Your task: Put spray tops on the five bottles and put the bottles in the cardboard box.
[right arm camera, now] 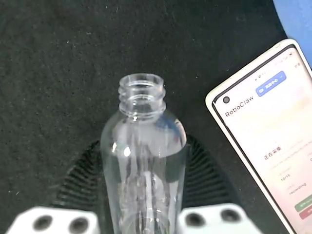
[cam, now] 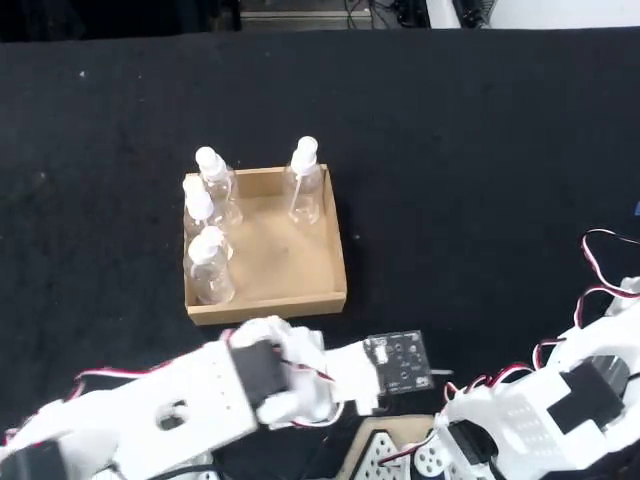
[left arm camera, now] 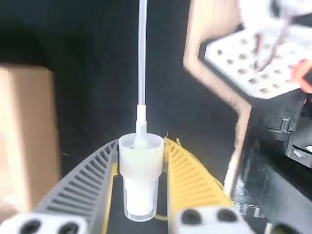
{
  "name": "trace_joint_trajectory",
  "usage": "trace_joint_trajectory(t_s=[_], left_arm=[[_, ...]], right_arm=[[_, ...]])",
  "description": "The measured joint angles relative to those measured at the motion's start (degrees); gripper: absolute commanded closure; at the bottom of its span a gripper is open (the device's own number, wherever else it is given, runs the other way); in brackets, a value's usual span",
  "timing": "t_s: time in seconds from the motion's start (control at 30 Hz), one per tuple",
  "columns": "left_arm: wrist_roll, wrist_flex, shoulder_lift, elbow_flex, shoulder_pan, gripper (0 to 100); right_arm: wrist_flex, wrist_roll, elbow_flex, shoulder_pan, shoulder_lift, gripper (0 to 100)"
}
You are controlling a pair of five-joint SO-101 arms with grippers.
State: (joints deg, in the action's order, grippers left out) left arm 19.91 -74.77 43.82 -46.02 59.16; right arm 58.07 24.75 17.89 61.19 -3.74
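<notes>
The cardboard box stands on the black table with several clear bottles upright inside, each capped with a white spray top: three along its left side and one at the back right. My left gripper is shut on a loose white spray top, whose thin dip tube points away from the wrist. My right gripper is shut on an uncapped clear bottle, held with its threaded neck away from the wrist. Both arms sit at the table's near edge.
A phone with a lit screen lies on the black cloth beside the held bottle, with a blue object past it. A side of the box and a white perforated part flank the spray top. Red-and-white cables loop at the right.
</notes>
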Motion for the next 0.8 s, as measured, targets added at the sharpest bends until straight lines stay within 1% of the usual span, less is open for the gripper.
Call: trace_joint_trajectory(t_s=[0.07, 0.17, 0.33, 0.4, 0.47, 0.57, 0.67, 0.8], left_arm=[[2.3, -0.9, 5.5, 1.5, -2.1, 97], [3.3, -1.1, 13.5, 6.1, -6.9, 97], [3.3, -1.7, 19.8, 19.6, -17.6, 97], [3.2, -1.7, 20.3, 25.1, -23.2, 97], [1.1, -1.5, 20.7, 29.9, -29.1, 97], [-2.3, 1.2, 21.2, 34.4, -39.5, 97], [-7.2, 4.0, 20.2, 35.9, -51.2, 97], [-12.1, 5.8, 17.1, 36.1, -65.8, 97]], right_arm=[[0.0, 0.0, 0.0, 0.0, 0.0, 98.7], [0.0, 0.0, 0.0, 0.0, 0.0, 98.7], [0.0, 0.0, 0.0, 0.0, 0.0, 98.7], [0.0, 0.0, 0.0, 0.0, 0.0, 98.7], [0.0, 0.0, 0.0, 0.0, 0.0, 98.8], [0.0, 0.0, 0.0, 0.0, 0.0, 98.8], [3.2, -1.7, -2.1, -1.3, 0.2, 98.8], [9.4, -4.2, -5.0, -6.0, 5.4, 98.8]])
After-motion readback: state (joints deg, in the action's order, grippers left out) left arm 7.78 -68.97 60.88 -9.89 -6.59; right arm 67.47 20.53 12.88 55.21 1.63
